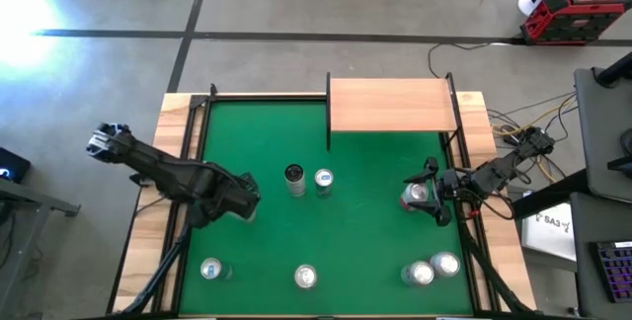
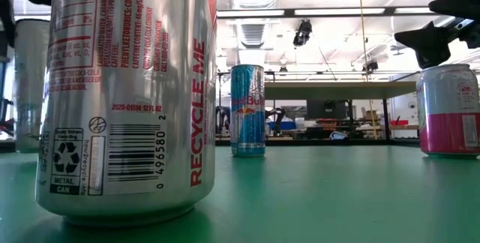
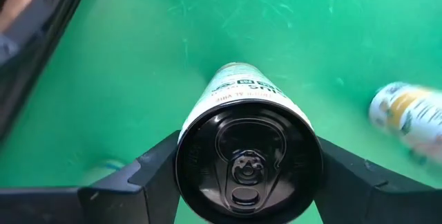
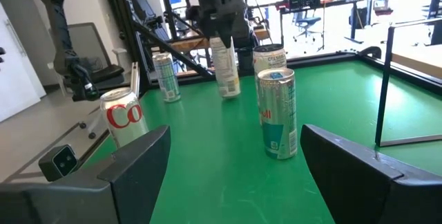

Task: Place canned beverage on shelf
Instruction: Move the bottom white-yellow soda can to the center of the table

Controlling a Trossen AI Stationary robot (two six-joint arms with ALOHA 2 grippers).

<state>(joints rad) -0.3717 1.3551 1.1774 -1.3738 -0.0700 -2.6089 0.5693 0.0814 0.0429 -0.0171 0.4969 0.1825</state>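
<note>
1. Green felt covers the tabletop (image 1: 365, 211), which has pale wooden side rims; the shelf (image 1: 392, 105), a pale-wood board on thin black posts, stands at the far edge, right of centre.
2. Left tool (image 3: 245, 165) is near the left edge, its fingers shut tight on the sides of a black-topped can (image 3: 243, 156) with a white body, held clear of the felt.
3. Right tool (image 4: 235, 155) hangs near the right edge with its fingers apart, holding nothing; a pink-and-white can (image 1: 417, 197) stands just beside it.
4. Two slim cans stand together at mid-tabletop: a dark-topped can (image 1: 294, 178) and a blue-and-silver Red Bull can (image 1: 324, 181).
5. Along the near edge stand four more cans; one is a Diet Coke can (image 2: 127, 93) at the middle.
</note>
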